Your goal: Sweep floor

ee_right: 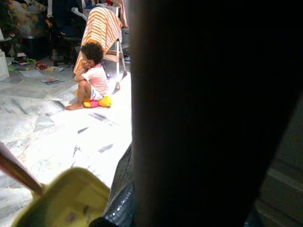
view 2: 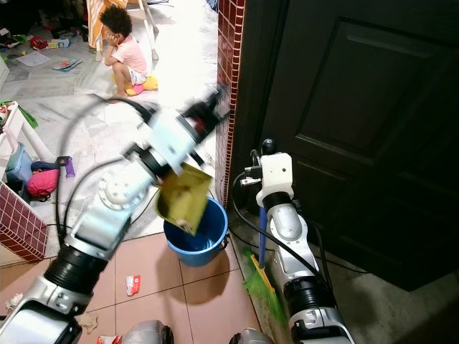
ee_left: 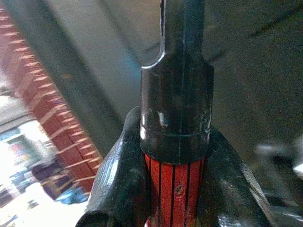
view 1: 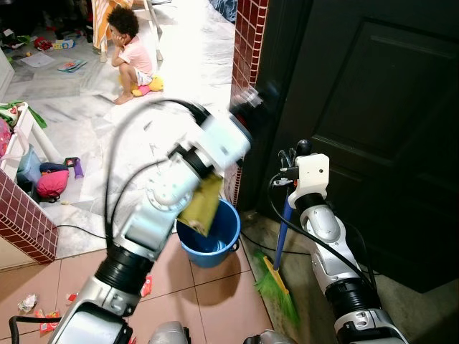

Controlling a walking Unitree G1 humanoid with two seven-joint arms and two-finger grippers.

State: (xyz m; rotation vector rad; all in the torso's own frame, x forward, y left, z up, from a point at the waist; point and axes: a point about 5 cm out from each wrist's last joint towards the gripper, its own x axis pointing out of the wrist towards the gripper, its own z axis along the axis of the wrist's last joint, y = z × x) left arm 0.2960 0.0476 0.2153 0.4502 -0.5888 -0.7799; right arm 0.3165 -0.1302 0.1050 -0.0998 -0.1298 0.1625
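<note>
The yellow dustpan [view 2: 184, 198] is held tilted over the blue bucket [view 2: 212, 234] by the left gripper [ee_left: 175, 189]. In the left wrist view its black fingers [ee_left: 113, 179] are seen pressed around the red-and-black handle [ee_left: 174, 194] of the pan. The step in hand is judged to be the emptying of the pan into the bucket.

For this step to be done well, the lower lip of the pan should be kept inside the rim of the bucket, directly below the left gripper, and the tilt should be made steeper slowly, so that nothing is thrown past the far wall. The handle should be kept firmly clamped while the pan is shaken.

The broom [view 1: 276, 283] is held upright at the right gripper [view 1: 292, 166]; its blue stick passes beside the fingers and its green bristles rest on the floor below that hand. Whether these fingers are closed on the stick cannot be told.

Inside the bucket only blue wall is seen; its contents cannot be made out. Scraps of litter [view 1: 29, 304] lie on the tiles, well apart from the left gripper, below its elbow. A person [view 1: 130, 56] sits on the pale floor far beyond.
</note>
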